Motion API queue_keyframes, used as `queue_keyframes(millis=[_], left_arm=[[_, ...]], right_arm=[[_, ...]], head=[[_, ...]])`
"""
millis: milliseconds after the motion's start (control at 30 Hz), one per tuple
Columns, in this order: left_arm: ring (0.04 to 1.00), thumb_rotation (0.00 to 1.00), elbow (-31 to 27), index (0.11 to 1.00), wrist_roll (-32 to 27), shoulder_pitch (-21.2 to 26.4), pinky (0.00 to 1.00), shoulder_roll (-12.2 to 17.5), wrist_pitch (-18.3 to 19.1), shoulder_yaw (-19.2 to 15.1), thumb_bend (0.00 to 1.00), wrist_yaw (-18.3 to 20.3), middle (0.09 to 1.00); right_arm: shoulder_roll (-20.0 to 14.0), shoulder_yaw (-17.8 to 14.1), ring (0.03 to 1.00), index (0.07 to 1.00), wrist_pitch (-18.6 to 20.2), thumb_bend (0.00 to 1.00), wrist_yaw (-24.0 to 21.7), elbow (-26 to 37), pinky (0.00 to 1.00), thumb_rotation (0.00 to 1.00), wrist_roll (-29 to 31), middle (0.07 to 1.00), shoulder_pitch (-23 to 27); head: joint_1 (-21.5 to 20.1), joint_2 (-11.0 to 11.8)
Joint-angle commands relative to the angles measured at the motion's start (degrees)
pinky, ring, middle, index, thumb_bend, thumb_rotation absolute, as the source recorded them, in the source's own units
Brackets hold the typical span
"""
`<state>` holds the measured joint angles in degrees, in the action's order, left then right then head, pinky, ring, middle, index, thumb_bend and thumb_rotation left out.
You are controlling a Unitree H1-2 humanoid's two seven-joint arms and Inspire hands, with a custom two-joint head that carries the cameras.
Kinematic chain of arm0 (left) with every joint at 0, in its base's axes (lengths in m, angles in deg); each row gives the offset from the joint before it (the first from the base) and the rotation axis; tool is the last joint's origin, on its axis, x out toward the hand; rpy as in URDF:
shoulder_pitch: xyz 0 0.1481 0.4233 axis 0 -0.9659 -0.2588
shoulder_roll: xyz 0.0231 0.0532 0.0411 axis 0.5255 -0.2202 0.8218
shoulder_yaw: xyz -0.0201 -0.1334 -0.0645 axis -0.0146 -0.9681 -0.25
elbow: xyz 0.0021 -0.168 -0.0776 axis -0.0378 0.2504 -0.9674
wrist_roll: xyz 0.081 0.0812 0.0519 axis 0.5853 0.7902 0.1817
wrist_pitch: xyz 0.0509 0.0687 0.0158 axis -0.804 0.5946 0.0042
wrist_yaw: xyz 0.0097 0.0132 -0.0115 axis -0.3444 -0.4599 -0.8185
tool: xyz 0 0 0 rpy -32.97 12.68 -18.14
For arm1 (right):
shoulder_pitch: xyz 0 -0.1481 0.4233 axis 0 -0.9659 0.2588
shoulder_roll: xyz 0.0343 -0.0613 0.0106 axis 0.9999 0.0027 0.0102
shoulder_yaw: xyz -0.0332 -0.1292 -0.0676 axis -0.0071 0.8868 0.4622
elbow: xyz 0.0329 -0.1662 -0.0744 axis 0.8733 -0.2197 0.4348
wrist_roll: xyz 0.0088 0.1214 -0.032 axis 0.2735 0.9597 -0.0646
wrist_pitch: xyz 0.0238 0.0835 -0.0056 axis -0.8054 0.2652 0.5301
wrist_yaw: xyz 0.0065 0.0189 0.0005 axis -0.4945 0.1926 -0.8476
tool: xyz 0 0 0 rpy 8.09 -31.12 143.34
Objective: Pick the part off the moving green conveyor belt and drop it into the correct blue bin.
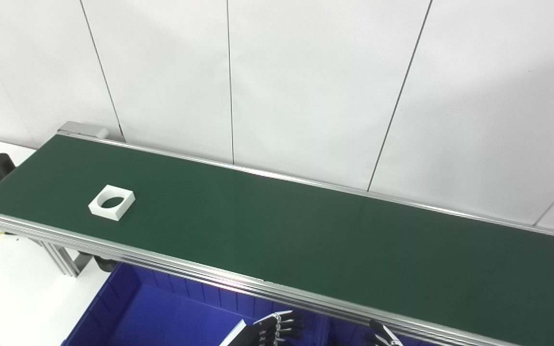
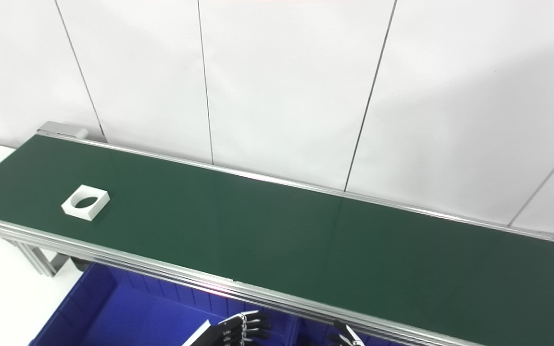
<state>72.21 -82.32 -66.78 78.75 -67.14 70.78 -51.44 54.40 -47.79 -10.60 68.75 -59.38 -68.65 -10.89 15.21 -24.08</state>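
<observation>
The white part (image 1: 111,202), a square block with a round hole, lies flat on the green belt (image 1: 306,235) near its left end, well apart from both hands. The left hand (image 1: 272,329) and right hand (image 1: 382,336) wait low at the bottom edge, in front of the belt's near rail and above the blue bin (image 1: 128,312). The part lies up and far to the left of them, so the left hand is nearer. The left hand's fingers (image 1: 290,323) are spread and hold nothing; of the right I cannot tell.
</observation>
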Motion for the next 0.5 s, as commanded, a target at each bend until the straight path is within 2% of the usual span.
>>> queue_keyframes(millis=[0,300,467], left_arm=[[0.784,0.17,-0.1,0.828,-0.8,1.3,0.71,-0.5,-2.3,0.0,1.0,0.2,0.807],[0.777,0.18,2.0,0.823,-0.6,2.3,0.69,-0.5,-3.6,-0.1,1.0,0.1,0.804],[0.777,0.17,1.7,0.819,-1.0,2.3,0.69,-0.6,-2.8,-0.1,1.0,0.1,0.805]], right_arm=[[0.3,-0.3,0.794,0.901,-3.6,0.67,0.2,0.5,0.73,0.26,0.6,0.828,1.0],[0.5,-0.4,0.807,0.917,-2.9,0.64,-0.1,0.4,0.75,0.23,0.7,0.834,1.1],[0.5,-0.4,0.803,0.915,-3.2,0.64,-0.2,0.0,0.74,0.21,1.0,0.828,1.3]], head=[[0.3,0.2],[0.7,1.1],[0.7,1.3]])
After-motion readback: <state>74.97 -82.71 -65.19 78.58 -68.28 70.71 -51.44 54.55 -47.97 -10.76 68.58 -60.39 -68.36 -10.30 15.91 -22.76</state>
